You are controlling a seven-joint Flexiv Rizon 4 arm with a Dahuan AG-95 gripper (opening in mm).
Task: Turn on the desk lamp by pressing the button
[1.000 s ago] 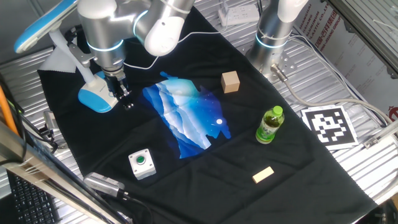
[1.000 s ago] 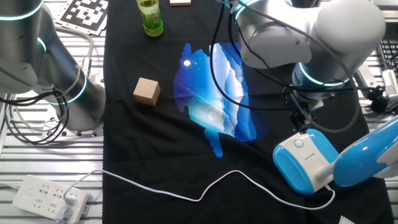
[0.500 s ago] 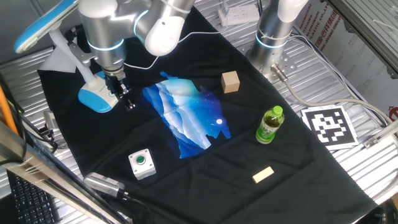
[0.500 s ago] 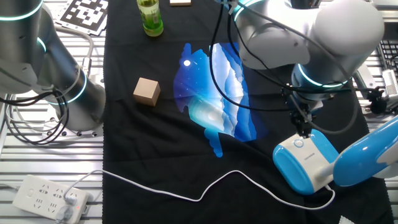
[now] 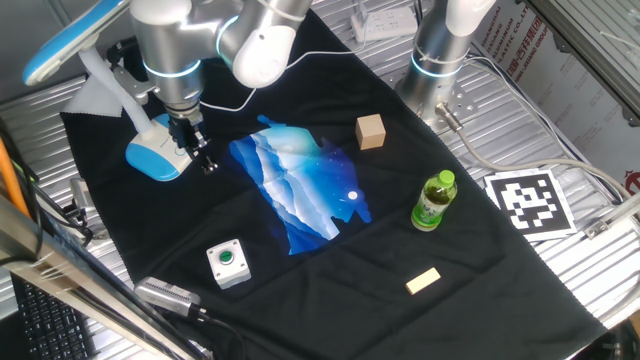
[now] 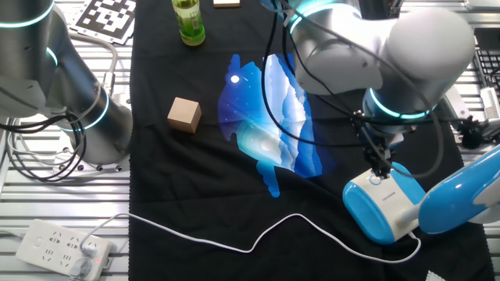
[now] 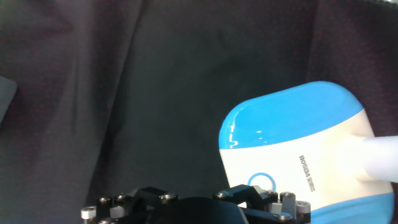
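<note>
The desk lamp's blue-and-white oval base (image 5: 153,156) sits at the far left of the black cloth. Its white neck rises to the long blue-edged head (image 5: 70,42). In the other fixed view the base (image 6: 384,209) is at the lower right. My gripper (image 5: 197,152) hangs at the base's inner edge. Its tip (image 6: 382,167) is just above the base's white end, over the button (image 6: 376,180). The hand view shows the button (image 7: 263,183) as a white circle with a thin ring, just beyond the hand's black body (image 7: 186,208). The fingertips are hidden there, and no gap or contact shows.
A green push-button on a white box (image 5: 227,262) sits near the front. A wooden cube (image 5: 370,131), a green bottle (image 5: 434,200) and a small wooden block (image 5: 423,281) lie to the right. A blue patterned cloth (image 5: 300,185) is in the middle. The lamp's white cable (image 6: 258,238) runs to a power strip (image 6: 58,250).
My gripper has barely moved and is still at the lamp base's white end, near the button. The lamp has not moved.
</note>
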